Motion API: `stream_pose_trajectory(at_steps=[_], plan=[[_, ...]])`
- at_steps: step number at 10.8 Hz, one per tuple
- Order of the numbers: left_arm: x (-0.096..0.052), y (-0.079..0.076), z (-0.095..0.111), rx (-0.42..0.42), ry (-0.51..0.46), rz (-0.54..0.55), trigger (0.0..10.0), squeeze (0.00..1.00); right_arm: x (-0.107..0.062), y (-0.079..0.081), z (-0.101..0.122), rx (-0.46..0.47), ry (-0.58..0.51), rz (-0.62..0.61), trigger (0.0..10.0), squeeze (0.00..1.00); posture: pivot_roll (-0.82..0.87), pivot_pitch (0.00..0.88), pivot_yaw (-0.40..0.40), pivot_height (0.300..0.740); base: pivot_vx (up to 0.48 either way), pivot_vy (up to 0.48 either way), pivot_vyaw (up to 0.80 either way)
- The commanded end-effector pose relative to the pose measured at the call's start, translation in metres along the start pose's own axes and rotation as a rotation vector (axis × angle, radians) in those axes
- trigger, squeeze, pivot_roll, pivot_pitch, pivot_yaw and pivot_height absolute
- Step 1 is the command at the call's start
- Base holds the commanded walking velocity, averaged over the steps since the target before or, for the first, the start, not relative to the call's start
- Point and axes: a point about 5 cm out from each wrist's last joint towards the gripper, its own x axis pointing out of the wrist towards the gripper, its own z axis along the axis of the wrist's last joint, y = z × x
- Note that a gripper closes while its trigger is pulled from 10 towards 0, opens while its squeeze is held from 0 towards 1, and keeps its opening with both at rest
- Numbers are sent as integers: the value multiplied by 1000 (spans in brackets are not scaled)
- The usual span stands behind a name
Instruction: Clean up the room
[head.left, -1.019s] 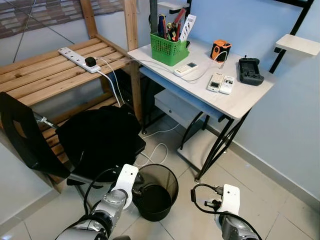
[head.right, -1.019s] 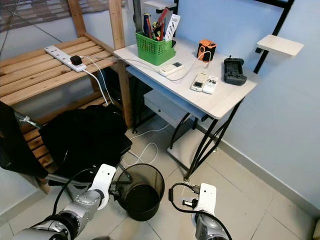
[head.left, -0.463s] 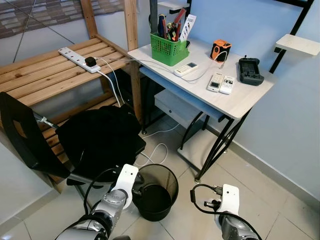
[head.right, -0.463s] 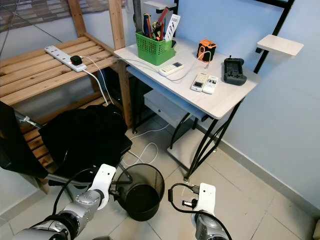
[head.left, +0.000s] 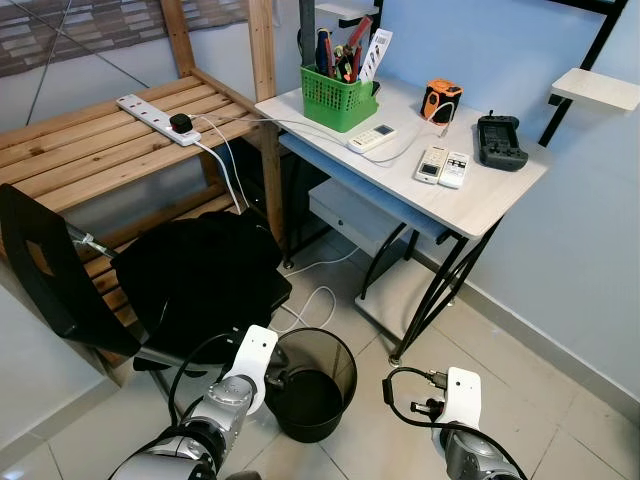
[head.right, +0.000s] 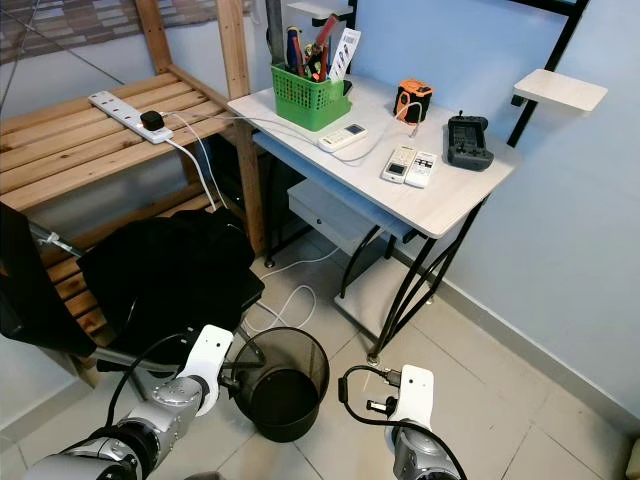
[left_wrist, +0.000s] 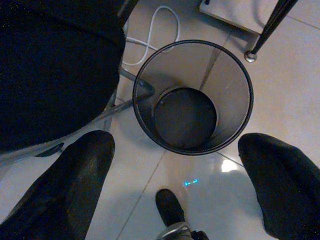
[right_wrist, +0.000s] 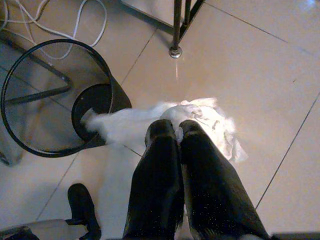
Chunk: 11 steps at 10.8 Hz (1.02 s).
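Note:
A black mesh wastebasket (head.left: 312, 385) stands on the tiled floor beside the chair, with nothing inside it. My left gripper (left_wrist: 177, 145) hangs open above it, its two black fingers (left_wrist: 80, 170) spread wide on either side of the wastebasket's rim (left_wrist: 235, 95). My right gripper (right_wrist: 177, 127) is shut on a crumpled white tissue (right_wrist: 210, 120), which it holds above the floor just beside the wastebasket (right_wrist: 50, 42). In the eye views both wrists sit low, the left wrist (head.left: 250, 360) at the wastebasket's edge and the right wrist (head.left: 460, 395) to its right.
A black chair (head.left: 190, 275) draped in dark cloth stands left of the wastebasket. The white desk (head.left: 470, 195) carries a green basket (head.left: 338, 95) and remotes (head.left: 442, 165); its black leg (right_wrist: 176, 30) is close. A white cable (head.left: 315, 305) loops on the floor. Wooden shelving (head.left: 90, 150) holds a power strip.

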Motion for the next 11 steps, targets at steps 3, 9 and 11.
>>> stream_pose_trajectory(at_steps=[3, 9, 11], plan=[[0, 0, 1, 11, 3, -5, 10000, 0, 1, 3, 7, -5, -15, 11, 10000, 0, 25, 0, 3, 726, 0, 0, 0], [1, -2, 2, 12, 0, -9, 10000, 0, 1, 1, 3, 6, -10, 4, 10000, 0, 14, 0, 9, 726, 0, 0, 0], [1, -3, 2, -7, 0, -9, 10000, 0, 1, 1, 3, 9, -11, 3, 10000, 0, 17, 0, 7, 726, 0, 0, 0]])
